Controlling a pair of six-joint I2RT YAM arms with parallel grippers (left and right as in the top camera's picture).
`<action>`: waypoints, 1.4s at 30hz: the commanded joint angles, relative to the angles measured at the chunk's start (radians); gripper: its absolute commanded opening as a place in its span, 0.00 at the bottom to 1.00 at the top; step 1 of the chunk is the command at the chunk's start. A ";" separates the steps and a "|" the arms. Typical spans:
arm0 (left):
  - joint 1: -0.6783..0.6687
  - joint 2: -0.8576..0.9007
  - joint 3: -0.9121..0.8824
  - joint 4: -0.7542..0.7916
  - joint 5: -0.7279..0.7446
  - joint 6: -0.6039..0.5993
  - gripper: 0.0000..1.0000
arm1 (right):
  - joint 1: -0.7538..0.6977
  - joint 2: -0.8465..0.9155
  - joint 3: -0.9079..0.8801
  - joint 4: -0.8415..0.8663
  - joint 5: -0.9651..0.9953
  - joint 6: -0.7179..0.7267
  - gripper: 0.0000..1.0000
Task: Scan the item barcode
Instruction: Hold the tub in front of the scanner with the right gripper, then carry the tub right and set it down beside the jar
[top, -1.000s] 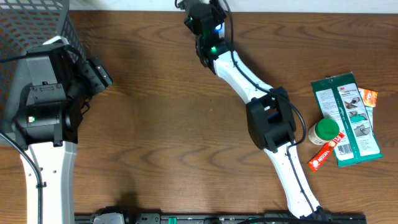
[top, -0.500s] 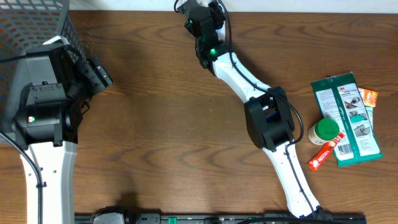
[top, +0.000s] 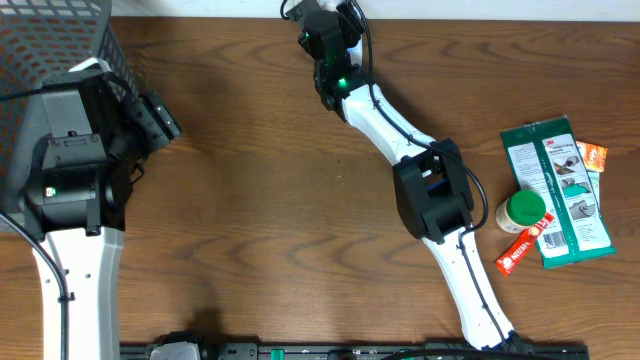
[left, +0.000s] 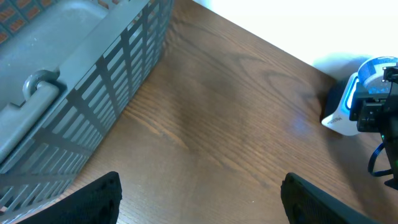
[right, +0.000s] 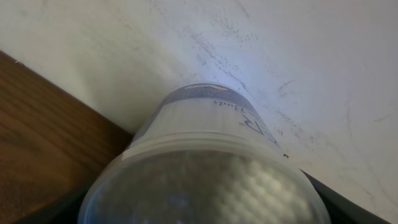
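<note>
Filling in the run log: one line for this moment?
left gripper: open, empty | right gripper: gripping jar at far table edge | barcode: not seen

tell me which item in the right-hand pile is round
The green-capped bottle, seen from above as a circle; the green packet, red tube and orange sachet lie flat.

The brown wooden counter (top: 260, 200) carries a grey basket (top: 50, 40) at its far left corner. Near the right edge lies a green packet (top: 560, 190), with a jar (top: 523, 212), a red tube (top: 520, 250) and an orange packet (top: 593, 155) touching it.
</note>
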 joint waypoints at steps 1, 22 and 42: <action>0.004 0.002 0.006 -0.003 -0.009 -0.001 0.83 | -0.006 0.009 0.007 0.005 0.020 -0.010 0.01; 0.004 0.002 0.006 -0.003 -0.009 -0.001 0.83 | 0.005 -0.141 0.008 -0.148 -0.010 0.212 0.01; 0.004 0.002 0.006 -0.003 -0.009 -0.001 0.84 | -0.229 -0.684 0.006 -1.447 -0.289 0.665 0.01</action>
